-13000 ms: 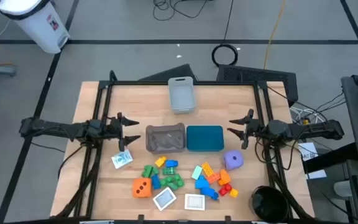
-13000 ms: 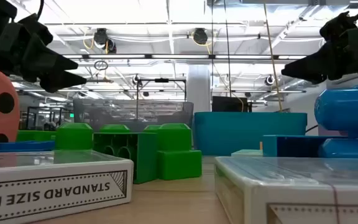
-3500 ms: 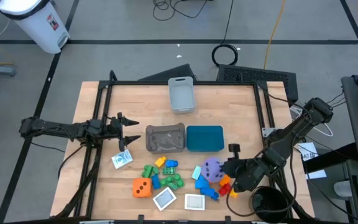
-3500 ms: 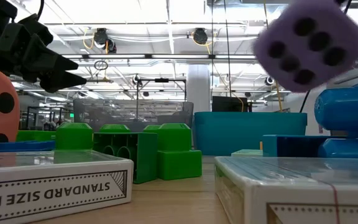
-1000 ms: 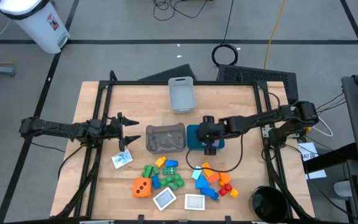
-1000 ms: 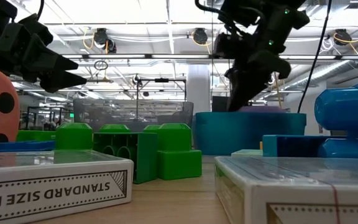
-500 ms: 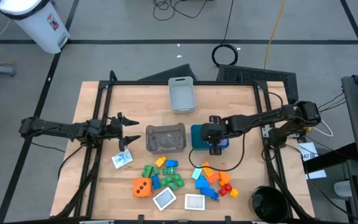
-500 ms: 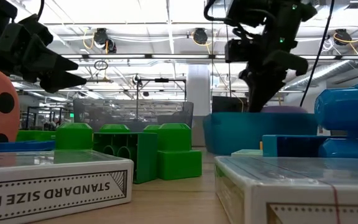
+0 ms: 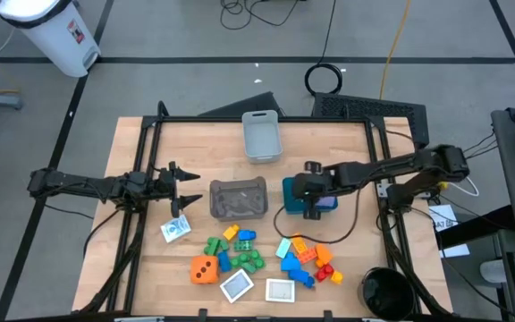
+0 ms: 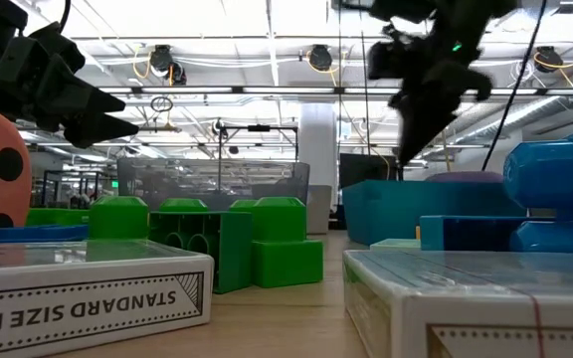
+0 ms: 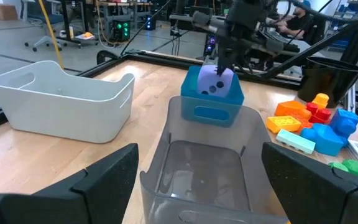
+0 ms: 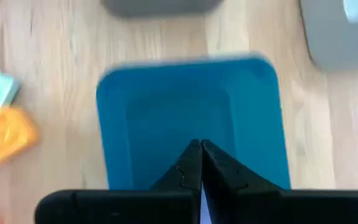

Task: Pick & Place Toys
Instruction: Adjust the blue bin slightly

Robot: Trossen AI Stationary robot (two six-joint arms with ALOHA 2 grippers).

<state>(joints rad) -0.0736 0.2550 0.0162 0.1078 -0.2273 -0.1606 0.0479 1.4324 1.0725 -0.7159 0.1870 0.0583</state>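
The purple die [image 11: 216, 84] sits inside the teal bin [image 9: 332, 202]. My right gripper [image 9: 312, 206] hangs over that bin, shut, fingers pointing down at the die; in the right wrist view its closed fingers [image 12: 201, 158] cover the bin's floor [image 12: 191, 106]. Bright bricks [image 9: 236, 249] [image 9: 307, 259], an orange die [image 9: 205, 269] and flat cards [image 9: 237, 285] [image 9: 280, 290] [image 9: 176, 229] lie on the table near its front edge. My left gripper [image 9: 194, 189] waits open at the table's left, facing the empty grey bin [image 11: 197, 162]. My right gripper's shut fingers [image 11: 221, 59] come down from above to the purple die's top face [image 11: 211, 70] inside the teal bin. Whether the fingertips touch the die or the bin, I cannot tell.
A pale grey bin [image 9: 261, 136] stands at the far middle of the table. The grey bin [image 9: 238, 199] stands just left of the teal one, with a gap between them. Black frame rails [image 9: 146, 179] run along both table sides.
My right gripper has moved toward the table's right edge above the teal bin. The bin, with the purple die in it, has slid right along the table, away from the grey bin. In the low view the gripper has tipped.
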